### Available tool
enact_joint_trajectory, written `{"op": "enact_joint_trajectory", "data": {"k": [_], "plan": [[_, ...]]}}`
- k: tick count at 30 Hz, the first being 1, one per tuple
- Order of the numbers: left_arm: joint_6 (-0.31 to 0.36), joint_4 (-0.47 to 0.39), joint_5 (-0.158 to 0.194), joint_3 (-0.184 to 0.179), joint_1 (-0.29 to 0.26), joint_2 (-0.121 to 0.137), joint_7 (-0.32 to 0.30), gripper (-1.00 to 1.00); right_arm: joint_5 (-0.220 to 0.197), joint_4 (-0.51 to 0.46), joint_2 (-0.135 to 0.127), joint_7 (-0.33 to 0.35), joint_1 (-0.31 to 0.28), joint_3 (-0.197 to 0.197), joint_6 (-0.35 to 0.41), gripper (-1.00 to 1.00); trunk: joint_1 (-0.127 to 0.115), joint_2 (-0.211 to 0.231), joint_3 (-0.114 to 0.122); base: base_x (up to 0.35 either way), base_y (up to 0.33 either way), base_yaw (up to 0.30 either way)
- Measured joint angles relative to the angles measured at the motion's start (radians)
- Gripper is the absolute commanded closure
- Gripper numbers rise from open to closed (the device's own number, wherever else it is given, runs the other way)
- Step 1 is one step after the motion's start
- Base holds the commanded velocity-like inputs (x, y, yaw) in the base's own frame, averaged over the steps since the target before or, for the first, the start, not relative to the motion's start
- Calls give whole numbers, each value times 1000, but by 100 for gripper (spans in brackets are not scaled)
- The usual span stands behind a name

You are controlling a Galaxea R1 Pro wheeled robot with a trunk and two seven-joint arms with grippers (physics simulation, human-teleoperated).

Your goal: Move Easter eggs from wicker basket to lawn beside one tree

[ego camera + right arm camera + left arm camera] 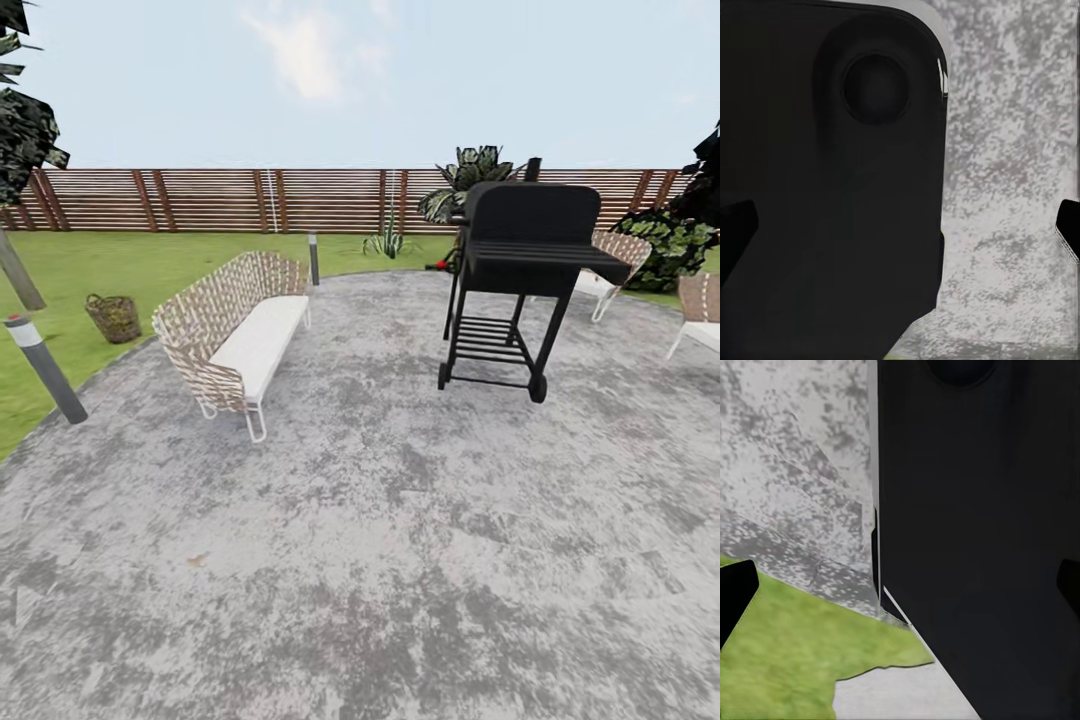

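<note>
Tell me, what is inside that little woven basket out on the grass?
The wicker basket stands on the lawn beside the patio. From here its woven wall hides the inside, so any contents cannot be made out.

Round grey stone patio (400,560) underfoot. On it, a woven wicker bench with white cushion (240,335), a black wheeled grill (520,275), more wicker chairs (615,262) beyond. Short grey bollard light (45,368) at the edge. Slatted wooden fence (220,200) behind, potted palm-like plant (468,180) before it.
</note>
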Motion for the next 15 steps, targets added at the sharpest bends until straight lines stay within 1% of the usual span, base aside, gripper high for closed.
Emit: {"op": "enact_joint_trajectory", "data": {"k": [15], "plan": [[0, 0, 0, 0, 0, 0, 0, -100, 0, 0, 0, 0, 0, 0, 0, -100, 0, 0, 0, 328, 0, 0]]}}
